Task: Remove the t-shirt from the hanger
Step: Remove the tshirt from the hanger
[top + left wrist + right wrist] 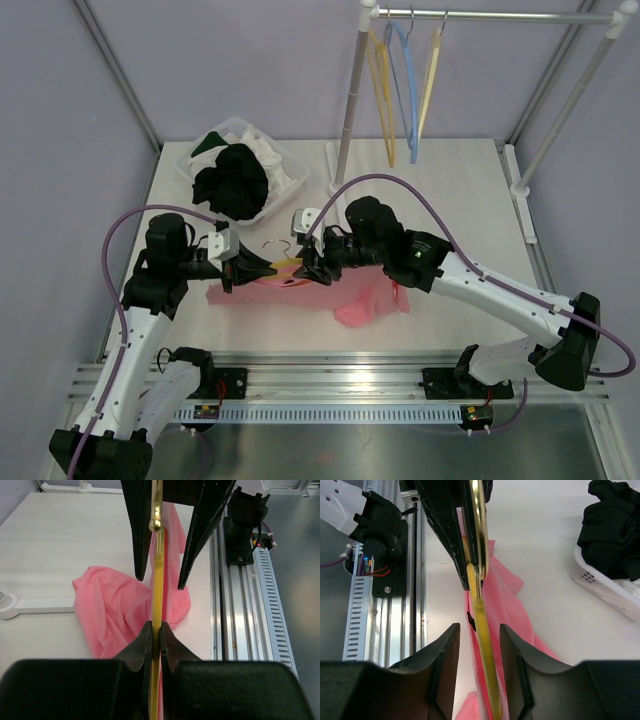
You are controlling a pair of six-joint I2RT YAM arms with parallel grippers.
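The pink t-shirt hangs above the table, still draped on the yellow hanger, whose metal hook points to the back. My left gripper is shut on the hanger's yellow bar, with the t-shirt spread beyond it. My right gripper faces it from the other side. In the right wrist view its jaws stand open on either side of the hanger, with a gap on each side, and pink cloth hangs beneath. The brass hook is just ahead.
A white basket of black and white clothes stands at the back left. A clothes rack with several hangers rises at the back, its foot on the table. The aluminium rail runs along the near edge.
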